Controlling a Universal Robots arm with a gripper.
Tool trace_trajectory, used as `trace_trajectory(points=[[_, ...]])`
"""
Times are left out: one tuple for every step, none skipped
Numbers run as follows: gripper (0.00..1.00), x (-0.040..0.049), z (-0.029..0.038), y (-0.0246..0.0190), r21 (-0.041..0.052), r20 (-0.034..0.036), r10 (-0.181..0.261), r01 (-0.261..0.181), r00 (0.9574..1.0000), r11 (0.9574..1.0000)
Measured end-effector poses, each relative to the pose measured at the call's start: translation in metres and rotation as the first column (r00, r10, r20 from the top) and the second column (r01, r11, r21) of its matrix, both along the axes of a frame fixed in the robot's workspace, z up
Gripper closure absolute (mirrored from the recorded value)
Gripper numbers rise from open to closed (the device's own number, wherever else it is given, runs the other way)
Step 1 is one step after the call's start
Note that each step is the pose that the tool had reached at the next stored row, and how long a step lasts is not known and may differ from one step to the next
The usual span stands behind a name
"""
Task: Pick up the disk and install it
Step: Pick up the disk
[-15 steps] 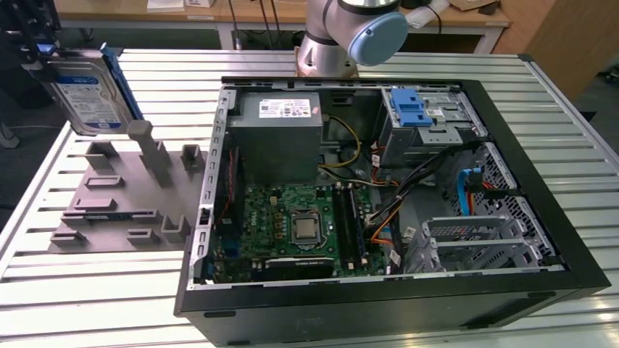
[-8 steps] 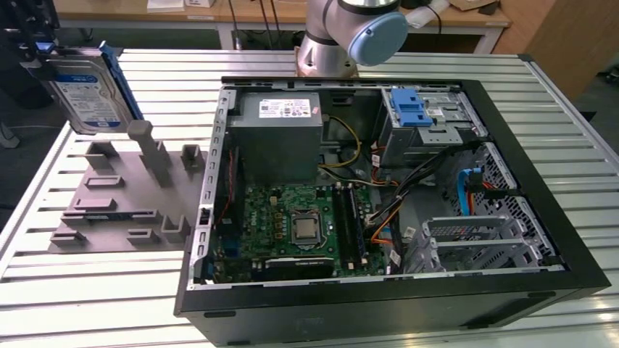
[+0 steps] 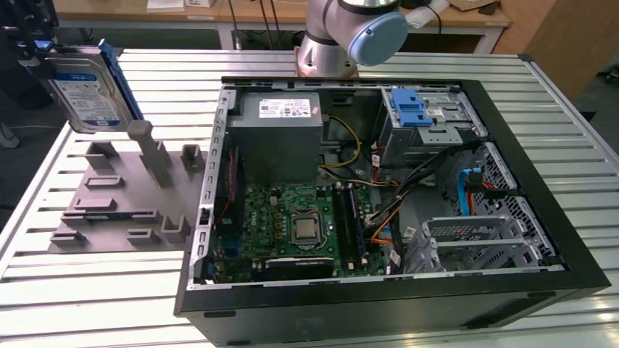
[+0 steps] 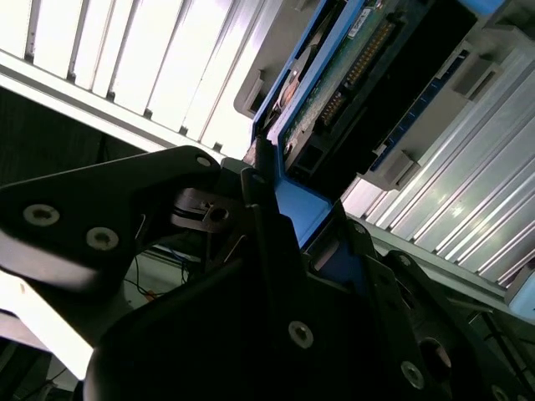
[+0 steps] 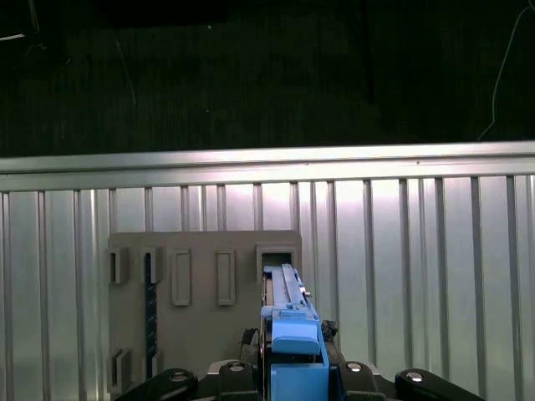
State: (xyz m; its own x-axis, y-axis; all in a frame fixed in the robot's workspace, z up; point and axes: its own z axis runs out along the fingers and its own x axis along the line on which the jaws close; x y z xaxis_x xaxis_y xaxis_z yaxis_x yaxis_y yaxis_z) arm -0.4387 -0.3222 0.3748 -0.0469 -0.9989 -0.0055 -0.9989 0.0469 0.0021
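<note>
Jaws clenched on the disk (image 3: 82, 94), held upright. It's over far end of grey holder (image 3: 106, 196), on exterior view's left of PC case (image 3: 387, 312).

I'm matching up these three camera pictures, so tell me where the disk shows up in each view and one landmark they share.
Exterior view: the disk stands upright at the exterior view's far left, above the grey holder.
First wrist view: the disk is edge-on, blue carrier toward the camera, over the grey holder.
Second wrist view: the disk is close up, circuit board showing, carrier clamped in the gripper.
Shared landmark: the slatted metal table.
</note>
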Motion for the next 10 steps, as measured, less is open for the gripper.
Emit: trace_trajectory(points=[[0.64, 0.0000, 0.0003, 0.0000, 0.0000, -0.0001, 0.000, 0.000, 1.0000, 1.0000], [0.64, 0.0000, 0.0005, 0.0000, 0.0000, 0.0000, 0.000, 0.000, 1.0000, 1.0000], [0.64, 0.0000, 0.0008, 0.0000, 0.0000, -0.0001, 0.000, 0.000, 1.0000, 1.0000], [0.64, 0.0000, 0.0010, 0.0000, 0.0000, 0.0000, 0.000, 0.000, 1.0000, 1.0000], [0.64, 0.0000, 0.0013, 0.0000, 0.0000, 0.0000, 0.000, 0.000, 1.0000, 1.0000], [0.64, 0.0000, 0.0015, 0.0000, 0.0000, 0.0000, 0.000, 0.000, 1.0000, 1.0000], [0.64, 0.0000, 0.0018, 0.0000, 0.0000, 0.0000, 0.000, 0.000, 1.0000, 1.0000], [0.64, 0.0000, 0.0022, 0.0000, 0.0000, -0.0001, 0.000, 0.000, 1.0000, 1.0000], [0.64, 0.0000, 0.0025, 0.0000, 0.0000, -0.0001, 0.000, 0.000, 1.0000, 1.0000], [0.64, 0.0000, 0.0028, 0.0000, 0.0000, 0.0000, 0.000, 0.000, 1.0000, 1.0000]])
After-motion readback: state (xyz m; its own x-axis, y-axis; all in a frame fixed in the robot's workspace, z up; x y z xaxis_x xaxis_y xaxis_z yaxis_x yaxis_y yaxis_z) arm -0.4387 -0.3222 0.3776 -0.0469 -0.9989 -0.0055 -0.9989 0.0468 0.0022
